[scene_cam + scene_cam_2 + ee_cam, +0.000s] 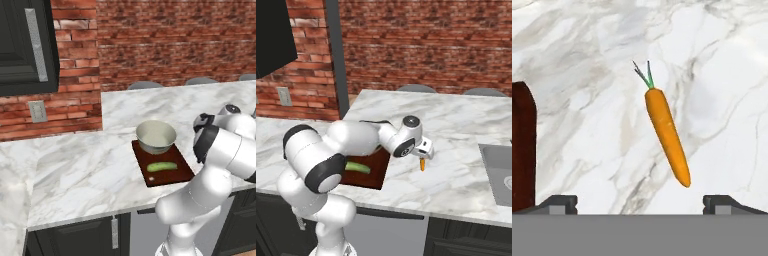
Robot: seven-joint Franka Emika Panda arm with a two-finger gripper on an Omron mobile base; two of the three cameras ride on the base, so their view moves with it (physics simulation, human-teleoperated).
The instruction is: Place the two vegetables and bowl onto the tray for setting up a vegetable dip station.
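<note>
The grey bowl [156, 136] stands on the far end of the dark reddish-brown tray [170, 176]. On the tray's near half, just in front of the bowl, lies the stubby green cucumber [162, 166]. The orange carrot [667, 136] lies on the marble counter to the right of the tray, apart from it, with its green stem pointing away from the hand. My gripper [426, 150] hovers directly above the carrot [422, 163]. In the hand view the gripper [641, 202] is open, its fingertips [559, 202] wide apart with nothing between them. A corner of the tray [522, 145] shows at the left.
A sink [498, 172] is set into the counter at the far right. Grey stool tops [145, 85] show behind the island counter. A brick wall with an outlet [37, 111] and a dark cabinet [25, 45] rise at the left.
</note>
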